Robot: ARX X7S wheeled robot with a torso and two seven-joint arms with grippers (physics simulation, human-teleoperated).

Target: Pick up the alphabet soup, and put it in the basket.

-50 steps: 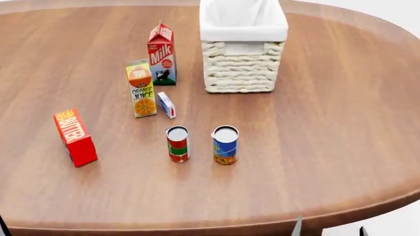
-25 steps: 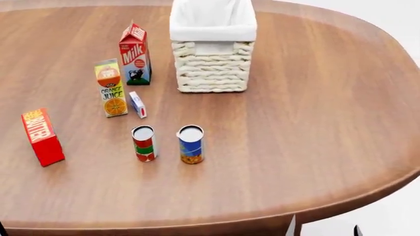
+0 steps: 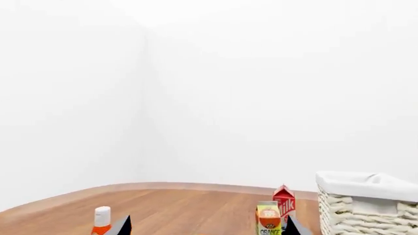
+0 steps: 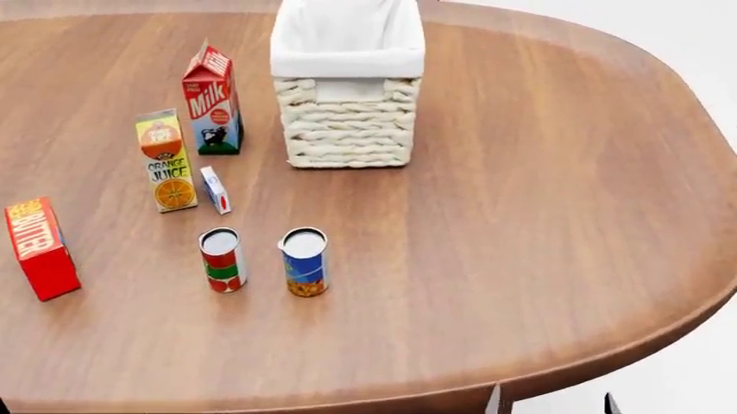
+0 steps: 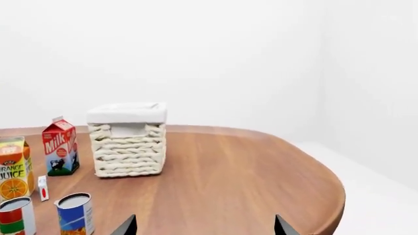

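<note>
The alphabet soup (image 4: 304, 263) is a blue-labelled can that stands upright near the table's front, right of a red and green can (image 4: 223, 260). It also shows in the right wrist view (image 5: 75, 215). The basket (image 4: 345, 129) stands at the back, cream wicker with a white cloth lining; it also shows in the right wrist view (image 5: 127, 147) and the left wrist view (image 3: 365, 210). My right gripper (image 5: 205, 226) is open and empty, low at the table's front edge, far from the can. My left gripper (image 3: 207, 227) is open and empty; only its fingertips show.
An orange juice carton (image 4: 165, 161), a milk carton (image 4: 212, 99), a small white box (image 4: 216, 191) and a red butter box (image 4: 40, 248) stand left of the cans. The wooden table (image 4: 519, 216) curves away at the right and front.
Everything on the table has slid left in the head view, so the view has shifted right. No object has moved on the table.
</note>
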